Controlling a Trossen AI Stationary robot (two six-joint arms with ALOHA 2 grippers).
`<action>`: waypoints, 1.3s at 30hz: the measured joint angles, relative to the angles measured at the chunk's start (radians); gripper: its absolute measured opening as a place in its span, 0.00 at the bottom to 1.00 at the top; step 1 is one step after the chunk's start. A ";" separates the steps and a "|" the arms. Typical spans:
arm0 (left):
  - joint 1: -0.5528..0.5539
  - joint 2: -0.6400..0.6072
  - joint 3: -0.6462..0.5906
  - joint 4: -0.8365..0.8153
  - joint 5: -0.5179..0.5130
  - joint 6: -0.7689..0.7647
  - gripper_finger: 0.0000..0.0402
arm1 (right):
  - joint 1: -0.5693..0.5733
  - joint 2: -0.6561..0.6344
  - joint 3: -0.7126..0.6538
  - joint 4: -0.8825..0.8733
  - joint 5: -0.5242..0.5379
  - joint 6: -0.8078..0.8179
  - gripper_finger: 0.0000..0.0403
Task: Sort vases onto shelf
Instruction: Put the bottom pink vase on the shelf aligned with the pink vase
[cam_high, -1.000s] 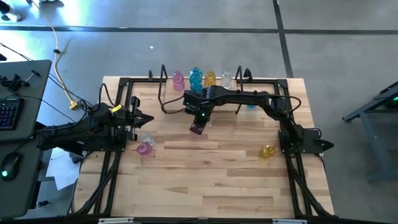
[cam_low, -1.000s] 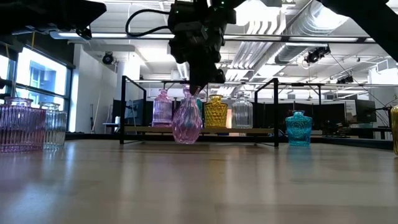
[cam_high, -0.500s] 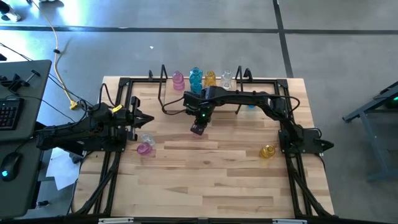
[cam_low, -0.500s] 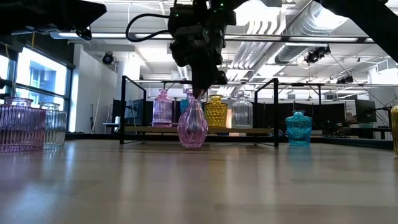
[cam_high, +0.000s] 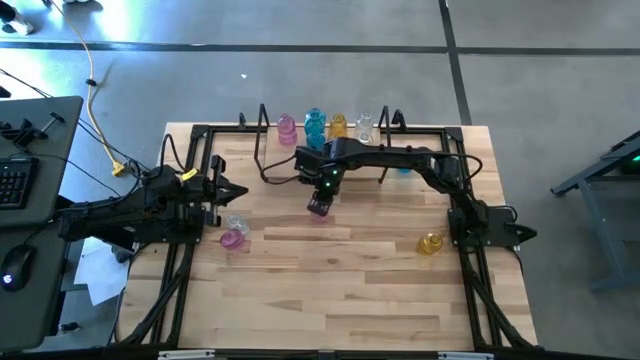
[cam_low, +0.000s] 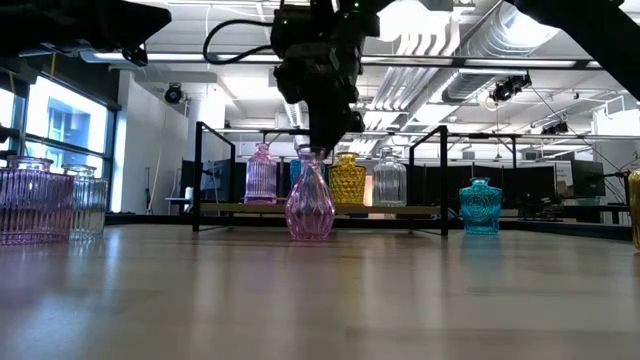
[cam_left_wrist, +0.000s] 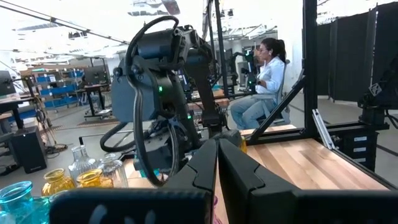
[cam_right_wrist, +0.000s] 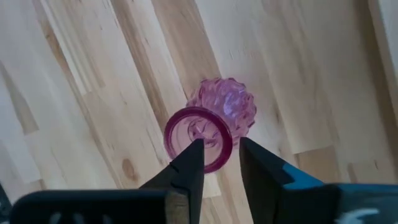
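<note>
A pink vase (cam_low: 310, 208) stands upright on the worktop (cam_high: 340, 290) just in front of the shelf (cam_low: 320, 208), the right end effector (cam_right_wrist: 217, 163) straddling one side of its rim, fingers (cam_right_wrist: 189, 163) slightly parted and no firm pinch visible. The risk, as judged here: one finger sits inside the mouth, so a slanted pull-away could hook the rim and tip the narrow-necked glass, which may roll across the bare wood.

On the shelf at 12 o'clock stand pink, teal, yellow and clear vases. A teal vase (cam_low: 481, 208) waits at 1 o'clock, a yellow one (cam_high: 430, 243) at 4, a pink and clear pair (cam_high: 234, 232) at 9.

The left end effector (cam_high: 238, 190), pressed together, idles at 9 o'clock. Beyond lie grey floor, desks and a seated person (cam_left_wrist: 264, 81).
</note>
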 joint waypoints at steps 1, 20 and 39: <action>0.000 0.000 0.000 0.000 0.000 0.000 0.02 | 0.000 0.000 0.010 -0.007 0.000 -0.003 0.21; 0.000 0.003 0.000 -0.039 0.002 0.026 0.02 | 0.139 -0.053 0.256 -0.255 0.321 -0.203 0.04; -0.008 0.172 0.001 0.008 0.048 0.024 0.02 | 0.127 -0.652 -0.862 0.842 0.297 -0.333 0.00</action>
